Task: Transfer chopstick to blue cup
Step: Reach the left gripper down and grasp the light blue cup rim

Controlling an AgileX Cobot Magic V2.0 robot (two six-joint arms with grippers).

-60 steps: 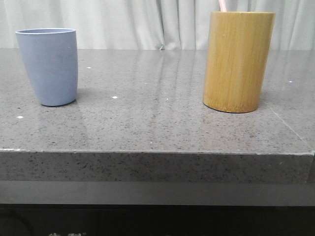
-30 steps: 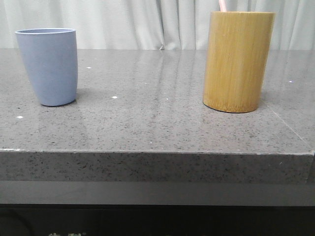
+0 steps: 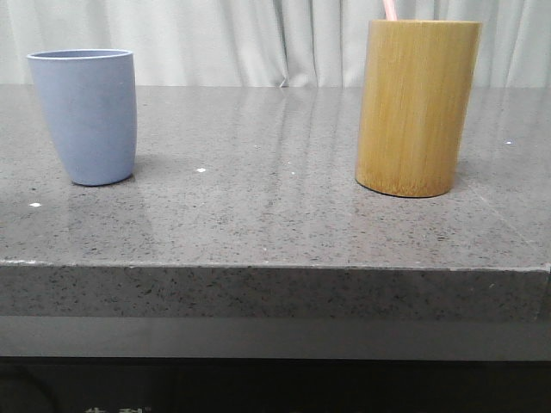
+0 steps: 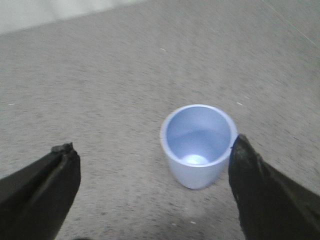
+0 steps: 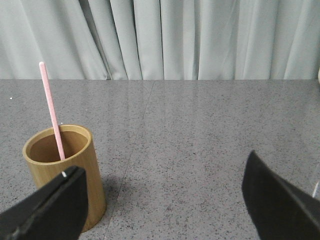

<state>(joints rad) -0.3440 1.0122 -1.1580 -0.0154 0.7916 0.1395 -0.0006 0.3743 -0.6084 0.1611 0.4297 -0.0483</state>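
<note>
Chopstick: the thin pale pink stick is seen standing inside the bamboo cup, leaning against its inner wall with its upper part rising well above the rim; in the front view only a short pink tip is seen above that rim. The bamboo cup is placed upright toward the right side of the grey speckled counter, set back from the front edge. The blue cup is placed upright toward the left side of the counter, well apart from the bamboo cup, and is seen from above to hold nothing. The left gripper is held above the blue cup with its 2 dark fingers spread wide, 1 of them overlapping the cup's rim in the left wrist view. The right gripper is likewise spread wide, nothing held between its fingers, and the bamboo cup is seen just beside 1 of them. A pale pleated curtain is hung behind the counter's far edge.
</note>
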